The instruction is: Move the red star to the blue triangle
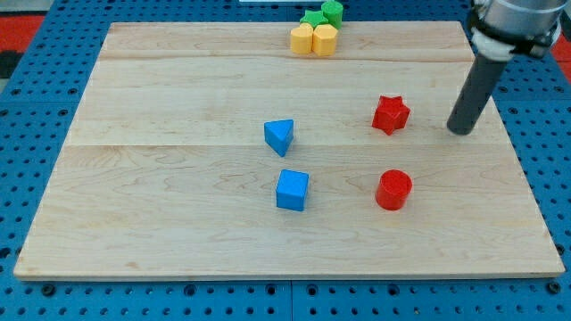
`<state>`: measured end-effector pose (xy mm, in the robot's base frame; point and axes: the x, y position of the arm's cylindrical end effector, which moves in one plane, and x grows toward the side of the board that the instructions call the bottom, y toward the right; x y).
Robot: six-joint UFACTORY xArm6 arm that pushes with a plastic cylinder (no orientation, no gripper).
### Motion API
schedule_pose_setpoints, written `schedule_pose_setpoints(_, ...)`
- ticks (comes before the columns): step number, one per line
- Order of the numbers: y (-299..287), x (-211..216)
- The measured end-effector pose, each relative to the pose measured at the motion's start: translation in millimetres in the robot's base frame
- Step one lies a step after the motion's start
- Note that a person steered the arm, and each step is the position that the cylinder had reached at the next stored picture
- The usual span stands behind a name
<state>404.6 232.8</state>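
We're at the start of this one, by the look of it: the red star (391,114) sits well apart from the blue triangle (279,135), with bare wood between them, so nothing of the job shows as done yet. All of the push is left to do.

Our tip (460,130) stands on the counter (178,223) to the view's right of the red star, near it but not touching, a clear gap between the two. That's a handy side to be on, we'd judge, since the blue triangle lies off to the view's left and slightly lower. A push leftward from here should carry the star across, though a glancing contact on one of its points could spin it off line.

No pincer on this arm, just the dark rod, so there's nothing to be released or clenched.

The star itself: a small, bright red block, chunky, lying flat, its points easy to read, in the right half of the counter.

Below it sits a red cylinder (393,190), and under the triangle a blue cube (292,190). Either could get in the way if the path dips. Yellow blocks (314,39) and green blocks (323,14) cluster at the view's top edge, out of play.
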Motion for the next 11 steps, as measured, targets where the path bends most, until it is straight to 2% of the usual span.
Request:
schedule_pose_setpoints(1,-16,-13)
schedule_pose_setpoints(5,-149,-13)
schedule_pose_setpoints(6,-153,-13)
schedule_pose_setpoints(8,-154,26)
schedule_pose_setpoints(11,-196,63)
